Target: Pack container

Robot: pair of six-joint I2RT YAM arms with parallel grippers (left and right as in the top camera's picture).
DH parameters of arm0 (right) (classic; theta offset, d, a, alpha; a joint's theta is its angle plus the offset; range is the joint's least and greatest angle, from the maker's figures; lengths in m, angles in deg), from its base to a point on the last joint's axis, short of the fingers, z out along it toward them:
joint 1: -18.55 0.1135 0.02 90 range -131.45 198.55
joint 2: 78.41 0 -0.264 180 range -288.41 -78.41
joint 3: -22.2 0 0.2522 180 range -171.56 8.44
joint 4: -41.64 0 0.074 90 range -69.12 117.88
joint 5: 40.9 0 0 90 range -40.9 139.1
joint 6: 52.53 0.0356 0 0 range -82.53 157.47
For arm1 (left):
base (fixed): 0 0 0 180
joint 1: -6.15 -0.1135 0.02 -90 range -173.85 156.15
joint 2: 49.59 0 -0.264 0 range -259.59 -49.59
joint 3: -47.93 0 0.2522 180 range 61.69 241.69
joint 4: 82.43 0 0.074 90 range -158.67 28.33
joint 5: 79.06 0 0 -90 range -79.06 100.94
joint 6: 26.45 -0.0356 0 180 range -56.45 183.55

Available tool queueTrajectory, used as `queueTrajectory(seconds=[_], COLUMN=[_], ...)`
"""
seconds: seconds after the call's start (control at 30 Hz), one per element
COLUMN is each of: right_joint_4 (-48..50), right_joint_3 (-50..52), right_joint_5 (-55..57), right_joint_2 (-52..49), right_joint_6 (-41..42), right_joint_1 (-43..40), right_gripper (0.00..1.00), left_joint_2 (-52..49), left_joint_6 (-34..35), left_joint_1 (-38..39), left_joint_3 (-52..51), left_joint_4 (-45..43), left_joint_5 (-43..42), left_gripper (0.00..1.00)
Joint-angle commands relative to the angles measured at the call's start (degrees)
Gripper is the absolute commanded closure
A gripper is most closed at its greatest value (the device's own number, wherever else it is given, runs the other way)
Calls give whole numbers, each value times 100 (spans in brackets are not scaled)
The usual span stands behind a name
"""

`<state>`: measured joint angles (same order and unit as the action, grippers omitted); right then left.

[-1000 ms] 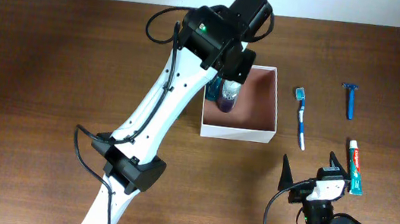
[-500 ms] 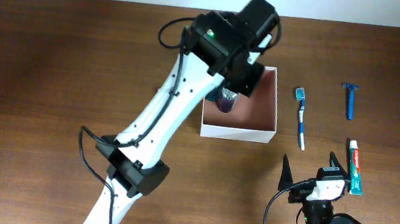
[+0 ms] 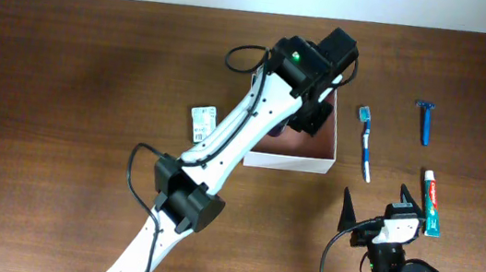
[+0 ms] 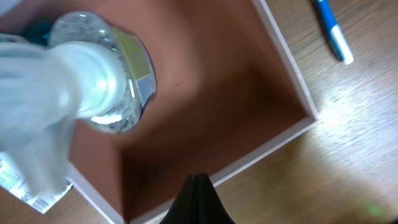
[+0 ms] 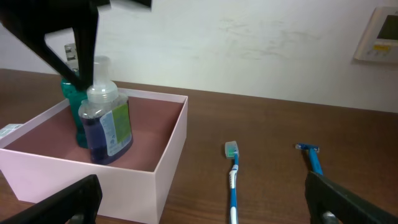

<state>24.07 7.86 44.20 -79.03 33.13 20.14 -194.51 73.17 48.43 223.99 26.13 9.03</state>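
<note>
Two bottles [image 5: 109, 127] stand in the container [image 5: 171, 149]; left jaws closed, seemingly empty; right jaws wide open.

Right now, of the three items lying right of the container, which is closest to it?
The blue-and-white toothbrush, just off the container's right wall. The blue razor and the toothpaste tube both lie farther right.

Overhead looks down; both wrist views, seemingly near, share the container [image 5: 134, 190].
</note>
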Motion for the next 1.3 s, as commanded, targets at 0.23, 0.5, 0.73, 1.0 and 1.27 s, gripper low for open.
queueTrajectory(seconds=[0.23, 0.5, 0.73, 1.0, 1.27], right_joint_4=[-31, -31, -31, -31, -31], right_joint_3=[26, 26, 26, 26, 26], right_joint_5=[68, 68, 68, 68, 68], right_joint_2=[42, 42, 44, 42, 42], right_joint_6=[31, 31, 31, 31, 31], right_joint_1=[-15, -15, -15, -15, -15], right_gripper=[2, 2, 2, 2, 2], left_joint_2=[-533, -710, -713, -713, -713], left_joint_6=[-629, -627, -627, -627, -623], left_joint_1=[-4, -4, -4, -4, -4], left_joint_3=[-17, -22, -22, -26, -26], left_joint_4=[-308, -304, -354, -723, -713], left_joint_5=[343, 979, 1248, 1248, 1274], left_gripper=[99, 99, 99, 99, 99])
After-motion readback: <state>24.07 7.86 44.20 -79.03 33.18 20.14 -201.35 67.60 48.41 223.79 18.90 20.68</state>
